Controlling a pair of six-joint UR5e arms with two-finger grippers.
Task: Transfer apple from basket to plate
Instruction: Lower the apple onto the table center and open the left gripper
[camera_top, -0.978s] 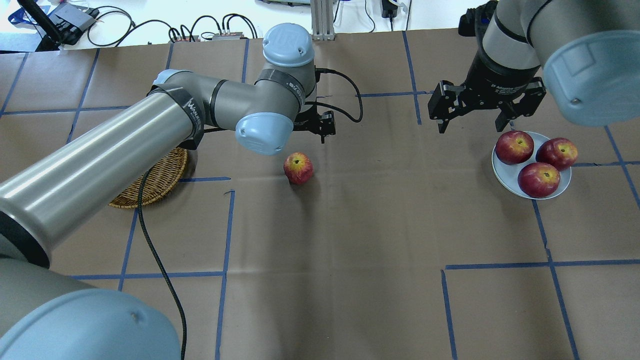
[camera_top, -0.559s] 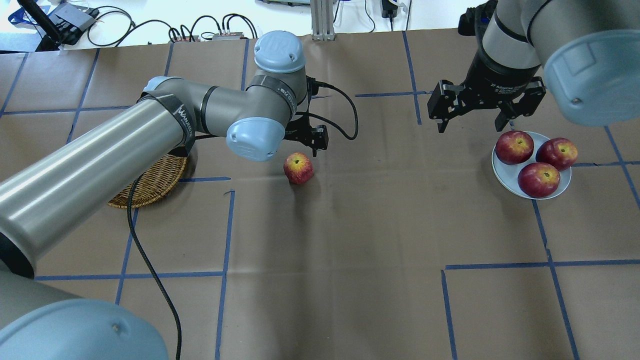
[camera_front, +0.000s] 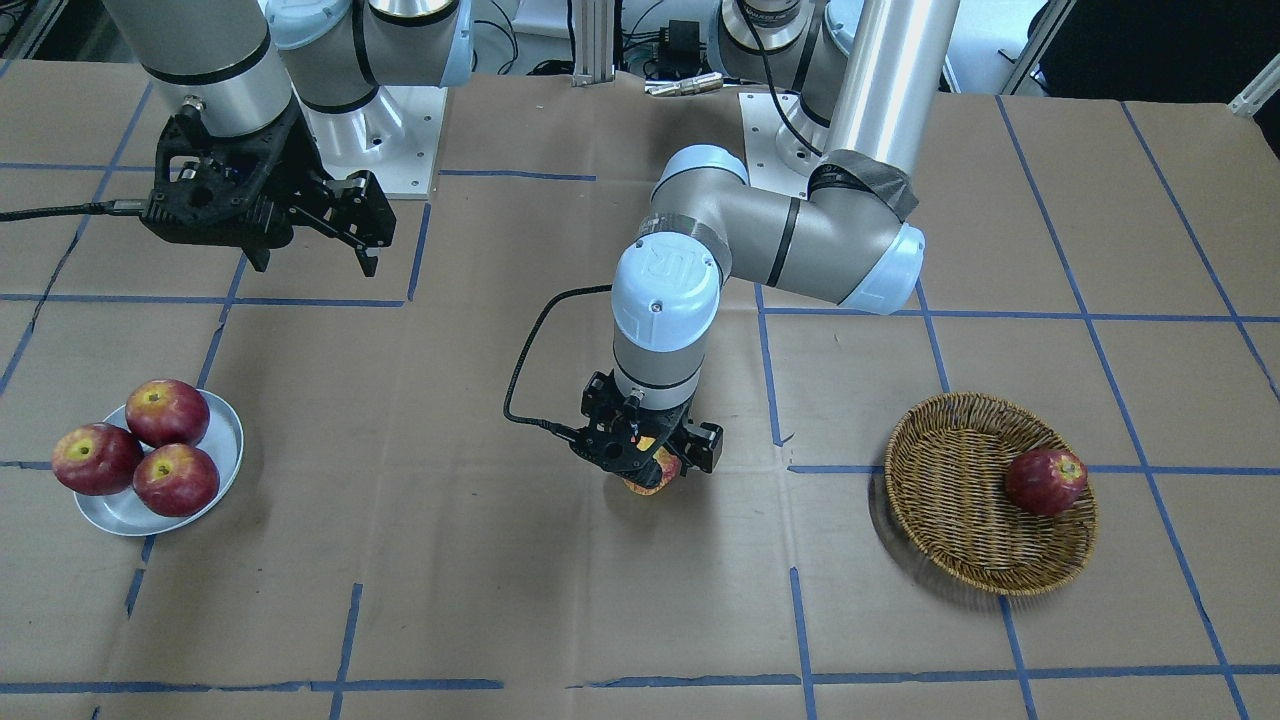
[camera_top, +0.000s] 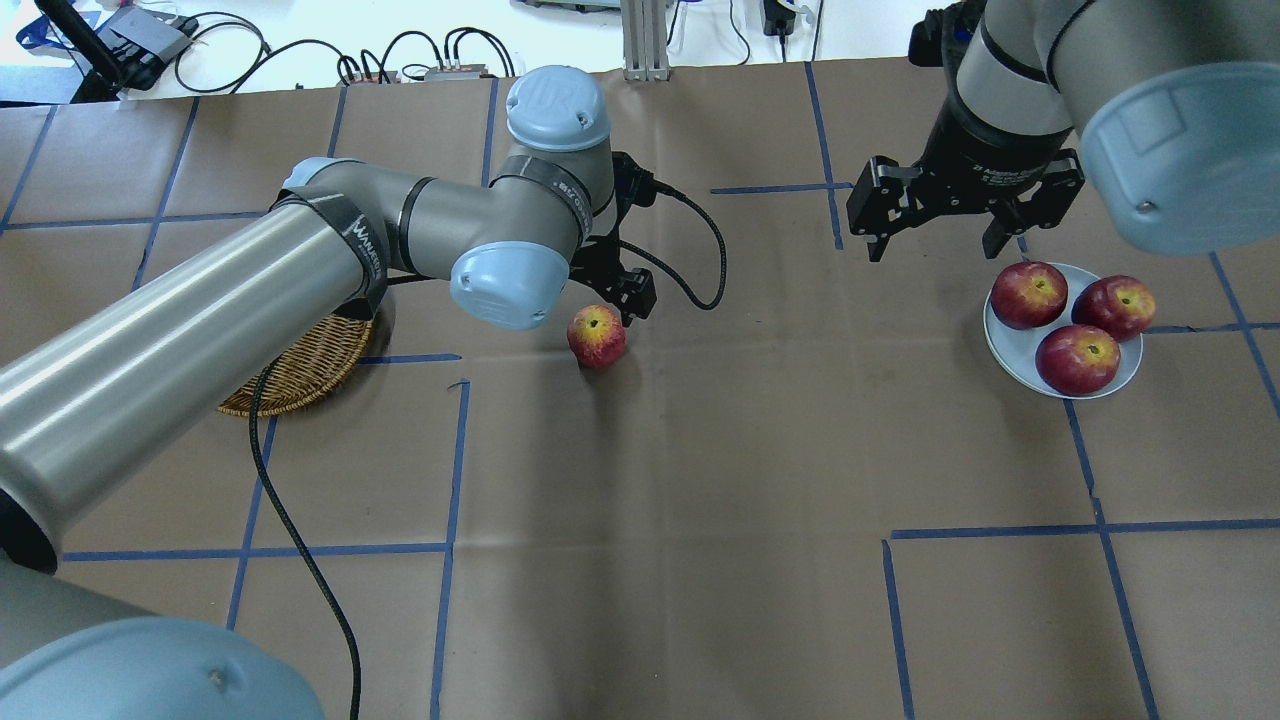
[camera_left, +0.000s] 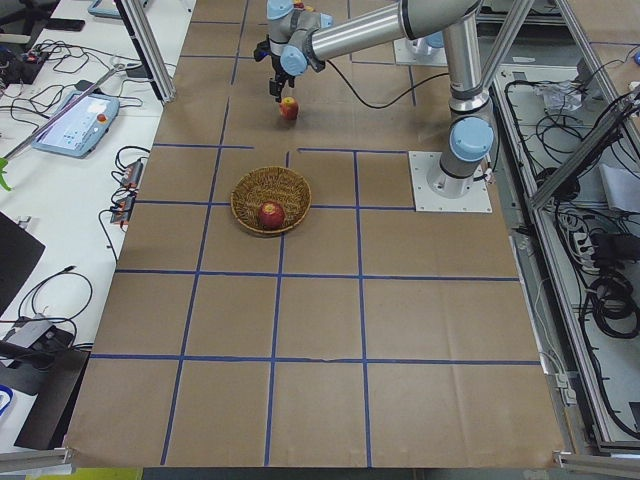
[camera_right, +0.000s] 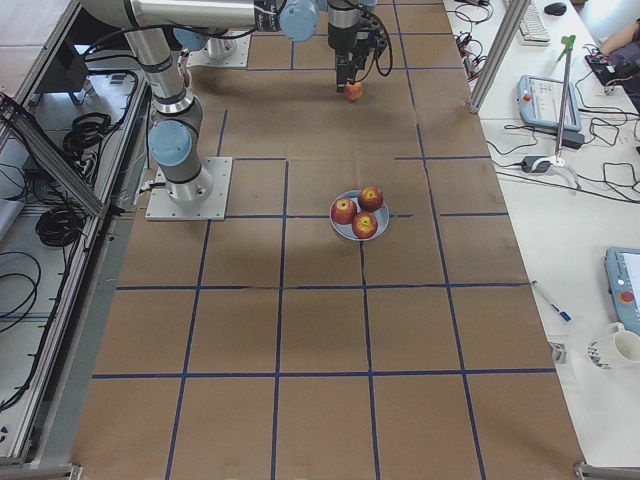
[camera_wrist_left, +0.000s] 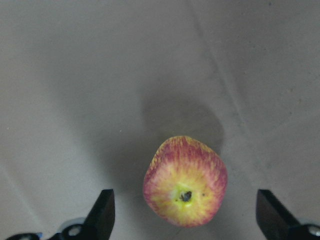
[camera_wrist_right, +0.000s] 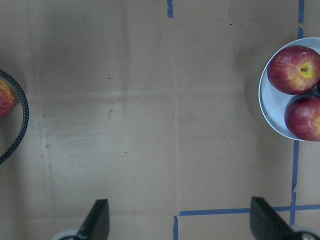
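Observation:
The apple (camera_top: 597, 337), red with yellow patches, lies on the brown paper at mid-table, outside the basket (camera_front: 960, 530). My left gripper (camera_top: 615, 300) is open right over it. In the left wrist view the apple (camera_wrist_left: 185, 182) sits between the two fingertips (camera_wrist_left: 102, 212), which do not touch it. From the front the left gripper (camera_front: 648, 450) hides most of the apple (camera_front: 652, 484). My right gripper (camera_top: 935, 245) is open and empty, up beside the plate (camera_top: 1010, 355). The plate also shows at the right edge of the right wrist view (camera_wrist_right: 267, 107).
Three dark red apples (camera_top: 1076, 358) fill the plate. One dark red apple (camera_front: 1045, 481) lies in the basket, which my left arm partly hides in the overhead view (camera_top: 310, 370). A black cable (camera_top: 700, 260) loops off the left wrist. Blue tape lines cross the paper.
My left gripper has turned and shifted slightly over the apple, which has not moved. My right gripper has barely moved.

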